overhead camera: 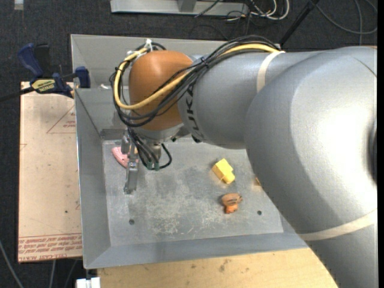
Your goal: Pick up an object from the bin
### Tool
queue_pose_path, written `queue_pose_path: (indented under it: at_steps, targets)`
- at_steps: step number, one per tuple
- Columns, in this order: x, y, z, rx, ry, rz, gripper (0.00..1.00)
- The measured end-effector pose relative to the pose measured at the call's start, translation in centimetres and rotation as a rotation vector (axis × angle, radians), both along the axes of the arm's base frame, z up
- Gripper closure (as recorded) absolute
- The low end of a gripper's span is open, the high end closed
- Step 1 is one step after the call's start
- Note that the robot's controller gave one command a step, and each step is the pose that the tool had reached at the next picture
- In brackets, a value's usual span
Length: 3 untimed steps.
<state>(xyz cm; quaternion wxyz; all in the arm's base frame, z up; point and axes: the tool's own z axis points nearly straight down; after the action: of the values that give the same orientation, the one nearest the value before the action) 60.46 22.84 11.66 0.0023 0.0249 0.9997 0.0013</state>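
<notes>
My jaws hang at nine o'clock in the grey metal bin (pixel 93 179), just beside a small pink thing (pixel 118 156). I cannot tell their gap. A yellow plastic block (pixel 223 171) and an orange lump (pixel 230 201) lie close together, toward four o'clock.

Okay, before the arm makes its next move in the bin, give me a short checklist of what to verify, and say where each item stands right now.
1. Gripper is down inside the bin, on its left side: ok.
2. There is a thing near the gripper. A pink piece lies just to its left: ok.
3. Pink piece is held by the gripper: cannot tell, the wrist hides part of it.
4. Yellow block and orange piece lie well apart from the gripper, toward the right of the floor: ok.
5. Gripper has room from the bin's near wall: ok.
</notes>
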Motion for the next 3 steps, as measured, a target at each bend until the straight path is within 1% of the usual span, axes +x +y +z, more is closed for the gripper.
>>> queue_pose_path:
  at_steps: [1,2,3]
  targets:
    - [1.3,0.2,-3.0,-0.001,0.002,0.071,0.00]
    - [5.0,-3.1,-1.5,0.000,0.001,0.054,1.00]
    - [5.0,-3.1,-1.5,0.000,0.001,0.054,0.00]
